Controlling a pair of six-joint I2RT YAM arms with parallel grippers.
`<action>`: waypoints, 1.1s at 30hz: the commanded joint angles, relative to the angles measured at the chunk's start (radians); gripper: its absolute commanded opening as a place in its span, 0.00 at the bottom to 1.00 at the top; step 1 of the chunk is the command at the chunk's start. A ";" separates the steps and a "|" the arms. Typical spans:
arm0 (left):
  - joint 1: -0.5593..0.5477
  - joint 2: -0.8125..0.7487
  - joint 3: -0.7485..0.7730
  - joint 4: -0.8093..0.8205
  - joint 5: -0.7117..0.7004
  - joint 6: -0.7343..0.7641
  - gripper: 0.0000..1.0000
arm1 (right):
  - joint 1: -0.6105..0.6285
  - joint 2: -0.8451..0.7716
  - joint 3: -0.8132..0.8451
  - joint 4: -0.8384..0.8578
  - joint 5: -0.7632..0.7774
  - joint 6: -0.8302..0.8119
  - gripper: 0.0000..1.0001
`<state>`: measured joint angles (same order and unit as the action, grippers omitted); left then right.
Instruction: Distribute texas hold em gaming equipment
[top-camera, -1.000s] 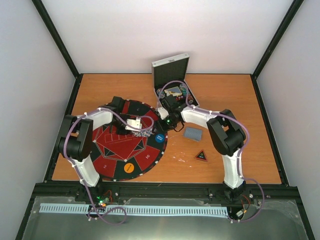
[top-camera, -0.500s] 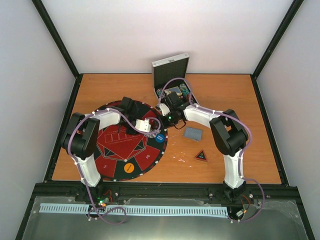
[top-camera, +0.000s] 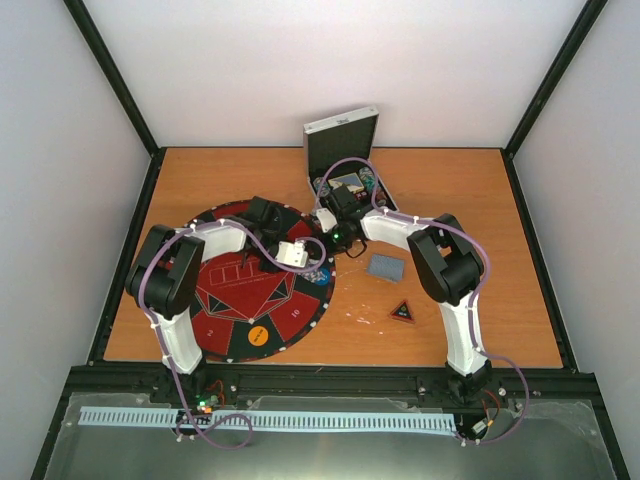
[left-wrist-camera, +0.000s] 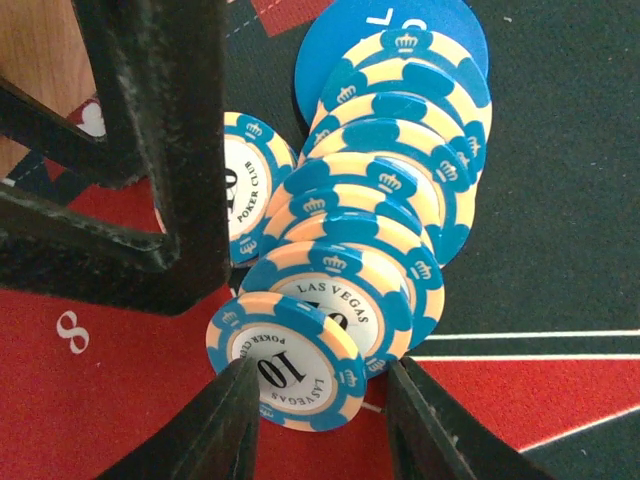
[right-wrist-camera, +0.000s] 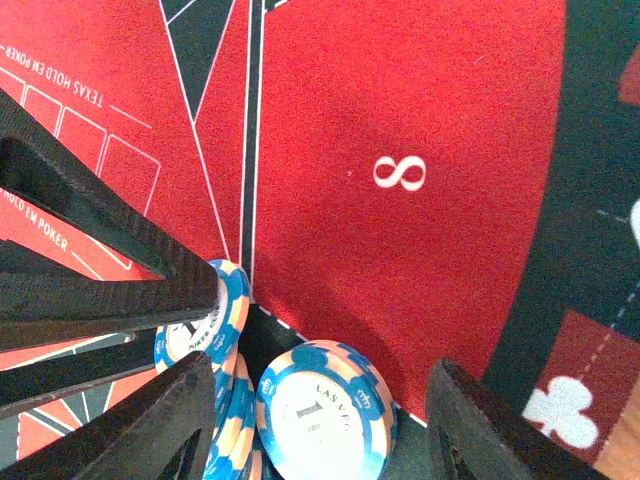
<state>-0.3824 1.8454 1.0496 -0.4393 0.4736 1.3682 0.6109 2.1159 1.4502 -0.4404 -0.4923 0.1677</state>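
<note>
On a round red-and-black mat (top-camera: 225, 300), a fanned row of blue-and-cream poker chips (left-wrist-camera: 390, 200) lies partly over a blue disc (left-wrist-camera: 320, 38). The left tool (left-wrist-camera: 320, 385) is closed to a narrow gap, its tips flanking the row's near end. The right tool (right-wrist-camera: 322, 378) stands open over the chips, gripping nothing. Right of the mat, grey cards (top-camera: 386, 267) lie on the worktop (top-camera: 470, 200).

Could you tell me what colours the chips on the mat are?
Blue and cream chips, best in left wrist view.
</note>
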 joint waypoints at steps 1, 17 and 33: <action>-0.038 0.023 -0.041 -0.016 0.043 -0.003 0.38 | -0.002 0.006 -0.032 -0.006 -0.010 -0.051 0.58; -0.097 0.015 -0.036 -0.019 0.081 -0.035 0.38 | -0.002 -0.111 -0.177 0.025 -0.100 -0.088 0.53; -0.110 -0.049 -0.036 -0.104 0.132 -0.094 0.40 | -0.042 -0.138 -0.130 0.042 -0.106 -0.045 0.54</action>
<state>-0.4763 1.8240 1.0237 -0.4786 0.5522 1.2987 0.5755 1.9667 1.2709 -0.4110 -0.5888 0.1059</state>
